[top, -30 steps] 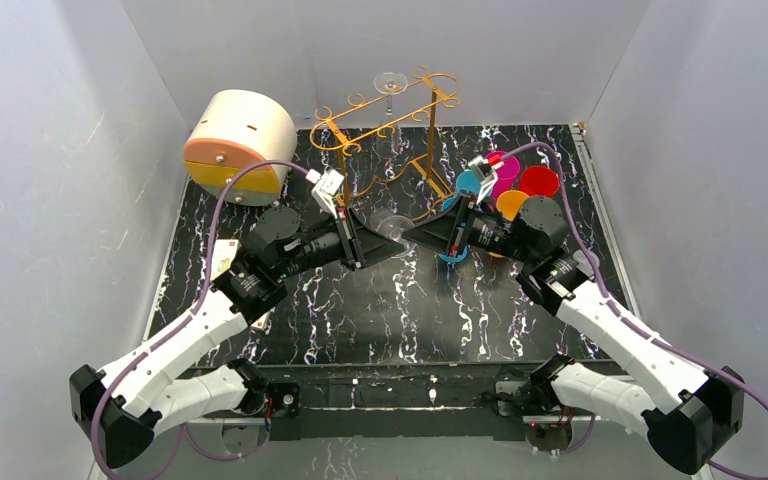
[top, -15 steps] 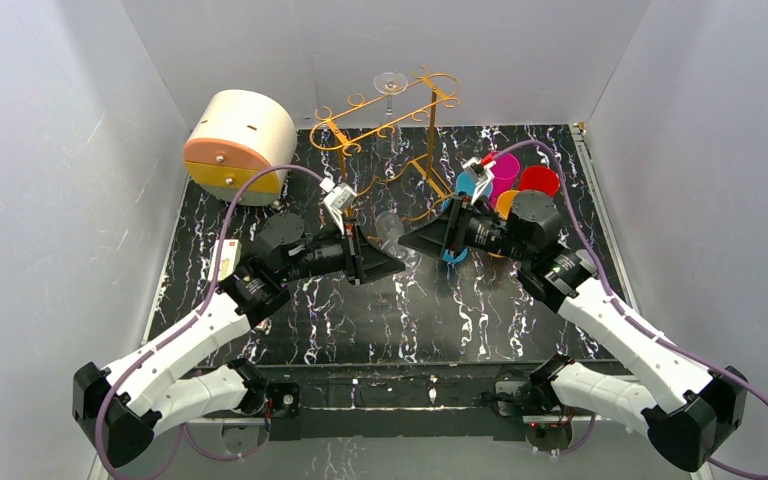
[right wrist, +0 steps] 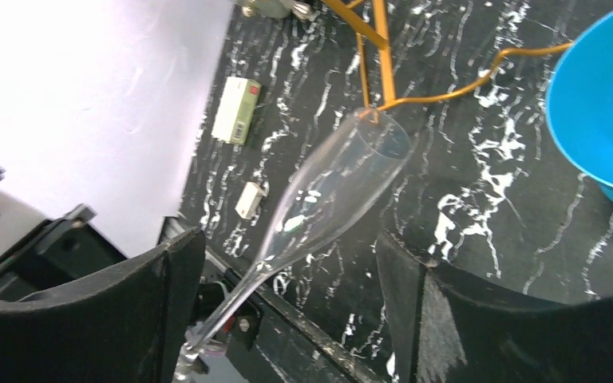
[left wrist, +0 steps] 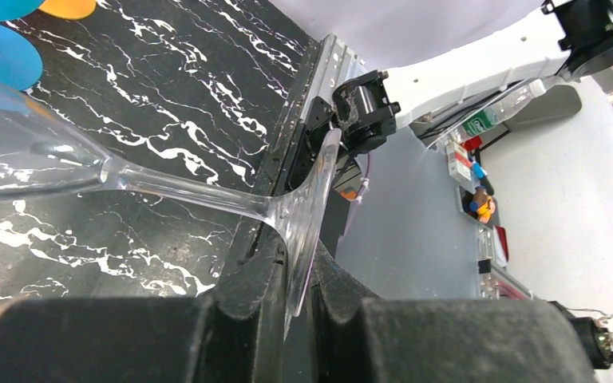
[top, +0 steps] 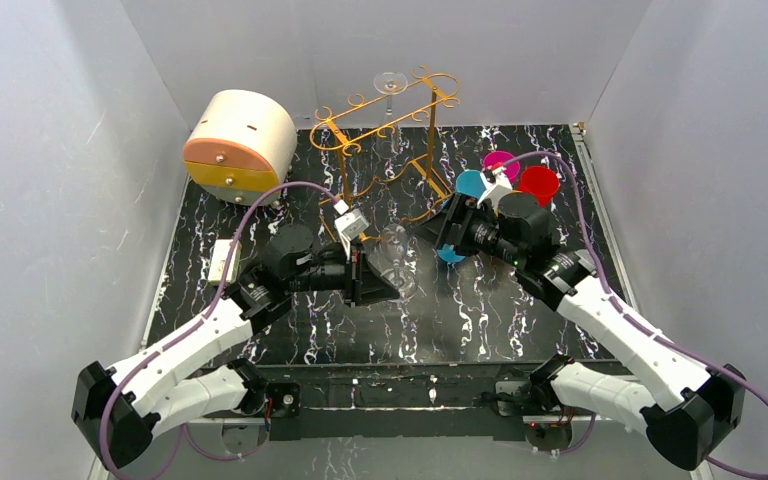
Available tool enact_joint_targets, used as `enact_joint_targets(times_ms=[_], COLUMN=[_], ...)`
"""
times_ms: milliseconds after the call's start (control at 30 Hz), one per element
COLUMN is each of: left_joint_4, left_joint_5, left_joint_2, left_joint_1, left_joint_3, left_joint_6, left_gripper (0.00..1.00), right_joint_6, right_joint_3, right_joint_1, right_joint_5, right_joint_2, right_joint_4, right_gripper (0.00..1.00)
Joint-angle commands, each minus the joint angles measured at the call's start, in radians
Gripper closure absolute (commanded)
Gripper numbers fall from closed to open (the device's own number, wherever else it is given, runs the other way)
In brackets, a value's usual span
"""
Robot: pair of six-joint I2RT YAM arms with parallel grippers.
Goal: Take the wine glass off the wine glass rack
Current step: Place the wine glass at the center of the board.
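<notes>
Top view: bright, even, diffuse light from overhead. White walls shade slightly grey toward the corners. Shadows on the black counter (top: 460,320) are soft and faint. The wine glass (top: 396,252) is nearly lost there, showing only pale glints.

Left wrist view: the left claw (left wrist: 287,311) is a dark, out-of-focus mass along the bottom. Glass stem sharp, with white highlights. Far background washed out.

Right wrist view: wall blown white, right claw (right wrist: 291,271) blurred and dark, glass soft-edged.
</notes>
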Motion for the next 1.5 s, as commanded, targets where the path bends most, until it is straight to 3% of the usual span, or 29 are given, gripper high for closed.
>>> enact_joint_targets(times_ms=[0, 167, 267, 400, 567, 667, 867, 1033, 1133, 1333, 1467], left_joint_4=[0.031, -0.065, -0.013, -0.069, -0.197, -0.270, -0.313, -0.349, -0.405, -0.429, -0.438], left_joint_5=[0.021, 0.016, 0.164, 0.187, 0.101, 0.185, 0.268, 0.336, 0.362, 0.375, 0.339], left_joint_2=[-0.074, -0.104, -0.106, -0.099, -0.153, -0.165, -0.126, -0.099, -0.086, -0.070, -0.065], left_joint_1=[-0.002, -0.002, -0.003, -0.002, -0.003, -0.003, -0.002, -0.002, -0.002, -0.002, -0.002], left_joint_3=[-0.030, -0.027, -0.050, -0.031, -0.050, -0.040, -0.003, 0.034, 0.070, 0.096, 0.088], left_joint_6=[0.089, 0.209, 0.269, 0.385, 0.587, 0.783, 0.886, 0.954, 1.005, 1.043, 1.063], left_gripper=[1.00, 1.00, 1.00, 1.00, 1.00, 1.00, 1.00, 1.00, 1.00, 1.00, 1.00], right_joint_6=[-0.074, -0.296, -0.396, -0.439, -0.397, -0.363, -0.284, -0.163, -0.120, -0.142, -0.203], right_joint_3=[0.072, 0.213, 0.310, 0.400, 0.369, 0.364, 0.371, 0.327, 0.313, 0.322, 0.369], right_joint_1=[-0.013, -0.025, -0.045, -0.108, -0.301, -0.384, -0.408, -0.410, -0.410, -0.415, -0.426], right_joint_5=[0.041, -0.038, -0.050, -0.231, -0.595, -0.734, -0.820, -1.022, -1.006, -0.955, -1.135], right_joint_2=[0.021, 0.073, 0.122, 0.209, 0.229, 0.244, 0.291, 0.326, 0.343, 0.359, 0.437], right_joint_4=[-0.047, -0.168, -0.282, -0.387, -0.306, -0.283, -0.291, -0.189, -0.156, -0.202, -0.265], right_gripper=[0.12, 0.02, 0.01, 0.01, 0.01, 0.01, 0.01, 0.01, 0.01, 0.02, 0.02])
